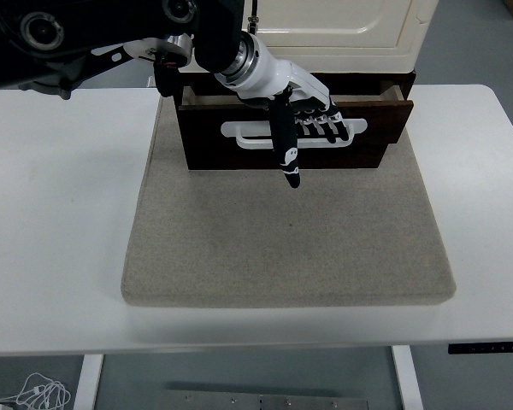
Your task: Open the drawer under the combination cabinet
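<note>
The left hand (303,115) was hooked through the white handle (294,132), four fingers curled behind the bar, thumb hanging down in front. The dark drawer (372,115), directly behind the hand under the cream cabinet (342,34), stood slightly open. Risk: the fingers could slip off the bar, or the whole cabinet could slide on the mat (286,239).

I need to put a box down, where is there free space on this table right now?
The grey mat is bare from the drawer front to its near edge. The white table is bare on both sides of the mat. Crowded at the back: cabinet, open drawer, left hand on the handle.
</note>
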{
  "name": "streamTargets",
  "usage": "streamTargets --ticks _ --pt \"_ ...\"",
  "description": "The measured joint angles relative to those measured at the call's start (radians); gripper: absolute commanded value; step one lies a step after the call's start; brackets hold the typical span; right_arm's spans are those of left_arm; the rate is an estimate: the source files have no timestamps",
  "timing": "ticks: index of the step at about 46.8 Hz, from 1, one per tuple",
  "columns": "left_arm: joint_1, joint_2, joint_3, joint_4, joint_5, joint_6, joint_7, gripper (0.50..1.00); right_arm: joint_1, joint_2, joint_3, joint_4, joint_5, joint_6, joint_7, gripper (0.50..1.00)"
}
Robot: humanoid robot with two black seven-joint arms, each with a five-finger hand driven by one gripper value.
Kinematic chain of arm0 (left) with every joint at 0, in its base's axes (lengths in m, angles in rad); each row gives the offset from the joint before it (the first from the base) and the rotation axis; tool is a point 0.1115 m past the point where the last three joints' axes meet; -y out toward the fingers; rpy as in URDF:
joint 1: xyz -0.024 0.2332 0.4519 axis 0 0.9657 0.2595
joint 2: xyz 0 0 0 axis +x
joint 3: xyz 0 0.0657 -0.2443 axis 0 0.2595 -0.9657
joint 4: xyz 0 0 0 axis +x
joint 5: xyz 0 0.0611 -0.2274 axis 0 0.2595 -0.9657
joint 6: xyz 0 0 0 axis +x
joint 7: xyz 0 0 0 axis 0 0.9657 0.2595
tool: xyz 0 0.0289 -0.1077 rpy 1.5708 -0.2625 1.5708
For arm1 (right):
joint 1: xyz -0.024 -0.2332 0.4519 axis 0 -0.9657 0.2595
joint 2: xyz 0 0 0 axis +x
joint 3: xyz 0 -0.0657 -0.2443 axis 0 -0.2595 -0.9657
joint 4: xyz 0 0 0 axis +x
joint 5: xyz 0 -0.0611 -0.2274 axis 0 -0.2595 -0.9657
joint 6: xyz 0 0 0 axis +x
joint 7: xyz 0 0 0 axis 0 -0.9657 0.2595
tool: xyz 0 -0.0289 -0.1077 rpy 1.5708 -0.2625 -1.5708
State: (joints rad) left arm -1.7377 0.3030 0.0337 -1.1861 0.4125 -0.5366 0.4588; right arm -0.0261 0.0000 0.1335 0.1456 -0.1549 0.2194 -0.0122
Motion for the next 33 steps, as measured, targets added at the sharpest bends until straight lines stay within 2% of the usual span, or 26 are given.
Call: streamTargets --ticks 12,33 --pt "-0.002 0.012 -0.001 -0.016 -0.002 -0.005 0.0 1.0 0.0 0.0 0.0 0.0 0.0 0.0 0.0 0.926" --pt "-0.016 0.039 -0.018 -0.038 -0.009 -0.055 0.012 1.0 0.0 0.0 0.0 0.0 0.0 0.0 0.0 0.926"
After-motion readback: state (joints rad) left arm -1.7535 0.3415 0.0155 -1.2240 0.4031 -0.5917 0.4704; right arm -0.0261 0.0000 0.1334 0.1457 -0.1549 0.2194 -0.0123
